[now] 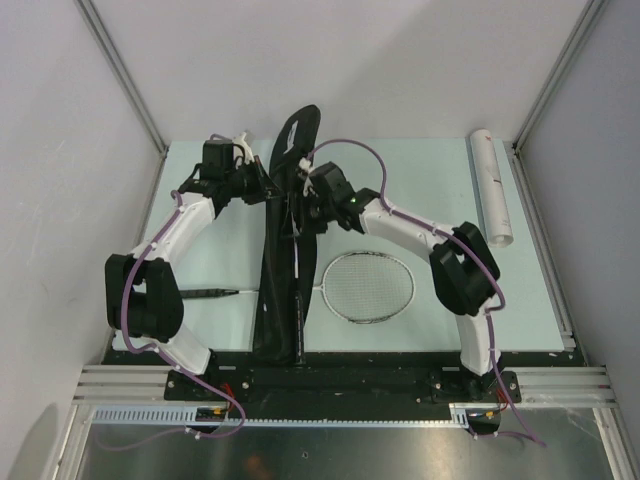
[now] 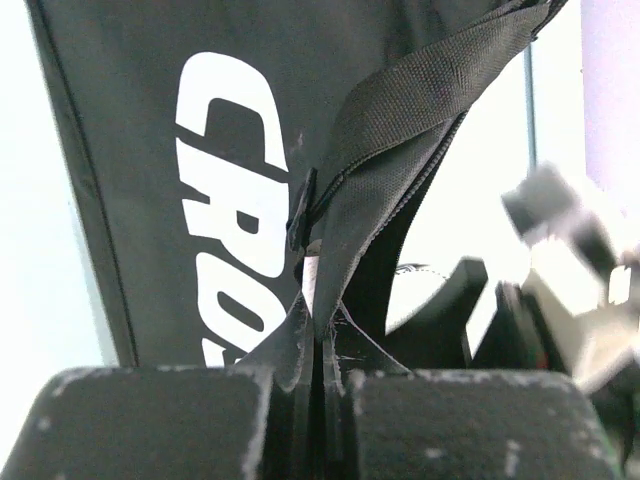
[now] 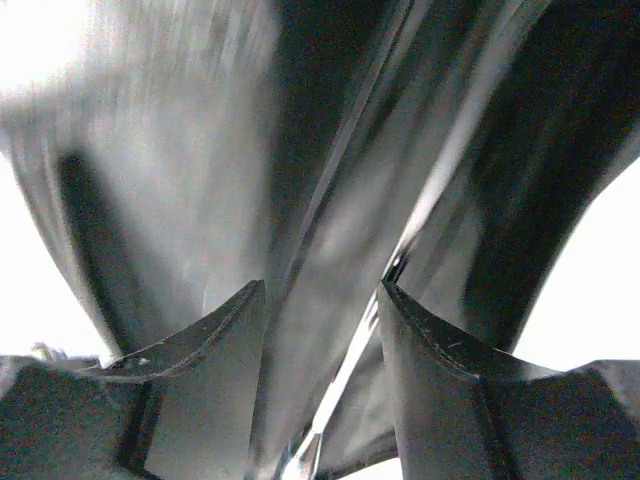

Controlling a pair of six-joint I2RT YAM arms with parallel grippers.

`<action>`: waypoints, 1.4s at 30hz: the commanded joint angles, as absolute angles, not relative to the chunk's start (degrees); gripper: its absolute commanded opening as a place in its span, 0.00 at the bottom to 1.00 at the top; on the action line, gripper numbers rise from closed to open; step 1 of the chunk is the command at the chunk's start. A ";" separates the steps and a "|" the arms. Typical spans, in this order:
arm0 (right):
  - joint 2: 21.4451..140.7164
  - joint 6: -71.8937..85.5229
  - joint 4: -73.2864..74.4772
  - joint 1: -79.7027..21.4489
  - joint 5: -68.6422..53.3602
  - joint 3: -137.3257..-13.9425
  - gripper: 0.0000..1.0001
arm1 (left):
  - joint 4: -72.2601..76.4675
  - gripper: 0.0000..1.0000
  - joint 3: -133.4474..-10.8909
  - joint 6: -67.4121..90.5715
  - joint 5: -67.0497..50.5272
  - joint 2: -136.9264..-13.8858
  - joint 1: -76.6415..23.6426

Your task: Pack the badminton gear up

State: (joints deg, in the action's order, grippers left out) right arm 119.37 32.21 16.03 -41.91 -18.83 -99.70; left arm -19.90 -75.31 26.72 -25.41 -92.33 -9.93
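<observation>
The top camera is looking down from above and behind at the whole counter [image 1: 430, 180]. The wrist cameras are looking past the left tool [image 2: 312, 378] and the right tool [image 3: 320, 290], very close to the black bag [image 1: 272, 290], which all views are sharing.

1 racket [image 1: 367, 287] outside, 1 shaft [image 1: 297, 275] inside 1 black bag [image 1: 275, 320], 1 white tube [image 1: 491, 185], 2 arms [image 1: 190, 225].

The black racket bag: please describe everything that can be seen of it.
The racket bag is long, black, of woven cloth, with big white letters "CRO" on its side and a zipper with webbing trim. It lies lengthwise on the table between the arms, its far end raised. The left gripper, jaws shut, pinches its zipper edge; the right gripper, jaws apart, straddles its cloth. A racket crosses it.
</observation>
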 commanded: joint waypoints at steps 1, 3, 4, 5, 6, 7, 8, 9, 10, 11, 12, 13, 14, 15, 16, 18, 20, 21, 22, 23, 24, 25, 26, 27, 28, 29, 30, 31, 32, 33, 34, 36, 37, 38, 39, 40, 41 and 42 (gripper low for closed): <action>108.11 26.80 21.71 -46.58 -18.99 -89.95 0.54 | -16.17 0.00 -76.99 29.79 -30.06 -92.29 -9.40; 106.18 26.81 21.01 -47.02 -18.11 -86.85 0.54 | -16.08 0.01 -76.55 29.71 -29.88 -92.02 -9.40; 105.82 26.72 19.61 -47.37 -17.58 -84.23 0.54 | -16.00 0.00 -76.38 29.62 -29.80 -92.11 -9.40; 105.82 26.11 19.43 -47.98 -17.67 -83.50 0.55 | -16.08 0.00 -76.20 29.62 -29.79 -92.11 -9.40; 106.43 25.49 19.34 -48.60 -18.62 -83.15 0.55 | -16.08 0.01 -76.11 29.53 -29.79 -92.11 -9.40; 106.87 25.40 19.25 -49.04 -18.81 -82.88 0.55 | -16.08 0.00 -75.94 29.62 -29.71 -92.11 -9.40; 107.40 25.57 19.25 -49.83 -18.46 -82.71 0.55 | -16.08 0.00 -75.94 29.62 -29.79 -92.11 -9.58; 107.75 25.49 19.42 -50.09 -17.06 -82.44 0.55 | -16.08 0.01 -75.94 29.53 -29.71 -92.11 -9.58; 107.58 25.31 19.25 -50.45 -15.92 -82.18 0.55 | -16.08 0.00 -75.76 29.36 -29.53 -92.11 -9.75; 107.40 25.40 18.90 -50.62 -15.13 -81.39 0.55 | -16.08 0.01 -75.67 29.27 -29.53 -92.02 -9.76; 107.23 25.84 18.37 -50.45 -15.73 -80.95 0.56 | -16.08 0.01 -75.59 29.27 -29.53 -92.02 -9.84; 107.57 26.36 16.19 -50.19 -16.69 -80.51 0.56 | -16.00 0.00 -75.50 29.35 -29.44 -91.93 -9.76; 107.84 26.89 14.95 -49.92 -17.13 -80.16 0.56 | -16.08 0.00 -75.59 29.53 -29.53 -92.02 -9.76; 108.10 27.76 13.64 -49.66 -17.23 -79.55 0.56 | -16.08 0.00 -75.67 29.62 -29.62 -92.11 -9.93; 109.41 28.12 11.19 -49.57 -17.75 -79.45 0.56 | -16.00 0.00 -75.76 29.62 -29.53 -92.02 -10.02; 110.56 29.52 6.71 -49.66 -18.46 -79.28 0.56 | -16.08 0.00 -75.67 29.71 -29.44 -91.85 -10.19; 112.32 29.97 3.97 -49.83 -17.76 -79.28 0.56 | -16.08 0.00 -75.59 29.79 -29.27 -91.76 -10.37; 112.93 31.19 1.95 -49.83 -17.41 -79.28 0.56 | -16.08 0.00 -75.50 29.88 -29.18 -91.67 -10.46; 114.07 31.90 0.89 -49.75 -17.58 -79.19 0.54 | -16.08 0.00 -75.59 29.97 -28.92 -91.50 -10.55; 114.34 32.43 0.44 -49.66 -17.49 -79.19 0.53 | -16.08 0.00 -75.59 30.06 -28.74 -91.41 -10.63; 114.52 33.04 -1.91 -49.66 -17.06 -79.10 0.51 | -16.08 0.00 -75.76 30.06 -28.74 -91.32 -10.81; 114.17 33.39 -2.28 -49.66 -16.53 -79.01 0.39 | -16.08 0.00 -75.85 29.97 -28.74 -91.32 -10.81; 113.73 33.92 -2.81 -49.66 -16.61 -78.84 0.31 | -16.08 0.00 -75.85 29.54 -28.57 -91.23 -10.81; 113.03 34.71 -3.86 -49.57 -16.79 -78.40 0.24 | -16.17 0.00 -75.33 29.10 -28.48 -91.14 -10.81; 112.33 36.46 -4.30 -49.57 -17.22 -78.31 0.12 | -16.17 0.00 -74.71 28.92 -28.13 -90.88 -10.81; 110.93 37.26 -5.18 -49.48 -17.84 -78.31 0.04 | -16.17 0.00 -74.10 28.22 -27.69 -90.44 -10.72; 110.22 38.22 -5.27 -49.31 -18.10 -78.40 0.00 | -16.26 0.02 -72.79 27.60 -27.16 -90.18 -10.81; 109.52 40.41 -5.36 -49.39 -18.37 -78.40 0.00 | -16.35 0.05 -72.16 27.16 -26.55 -89.83 -10.81; 108.21 41.13 -5.27 -49.39 -18.54 -78.40 0.00 | -16.43 0.08 -71.55 26.38 -24.98 -89.13 -10.81; 107.67 42.00 -4.84 -49.39 -18.63 -78.40 0.00 | -16.70 0.15 -70.76 26.11 -24.18 -88.95 -10.81; 107.06 43.06 -4.49 -49.57 -18.20 -78.40 0.00 | -16.79 0.17 -70.49 25.93 -23.65 -88.77 -10.81; 105.57 44.47 -3.96 -49.57 -18.28 -78.40 0.00 | -16.96 0.22 -69.79 25.49 -22.68 -88.59 -11.25; 105.12 45.26 -3.87 -49.57 -18.11 -78.40 0.00 | -17.22 0.25 -69.79 25.40 -21.98 -88.51 -11.34; 104.77 46.31 -3.87 -49.57 -17.84 -78.49 0.00 | -17.23 0.27 -69.61 25.23 -21.54 -88.42 -11.95; 104.16 46.75 -3.43 -49.48 -17.75 -78.66 0.00 | -17.31 0.30 -69.35 24.96 -20.49 -88.42 -12.21; 103.89 46.84 -2.99 -49.40 -16.80 -78.75 0.00 | -17.75 0.32 -69.35 24.87 -19.78 -88.33 -12.56; 103.80 46.50 -1.68 -49.31 -16.53 -79.27 0.00 | -17.93 0.35 -69.35 24.70 -18.91 -88.24 -13.26; 103.89 46.41 -1.23 -49.13 -16.18 -79.54 0.00 | -18.19 0.42 -69.17 24.70 -17.07 -87.81 -13.62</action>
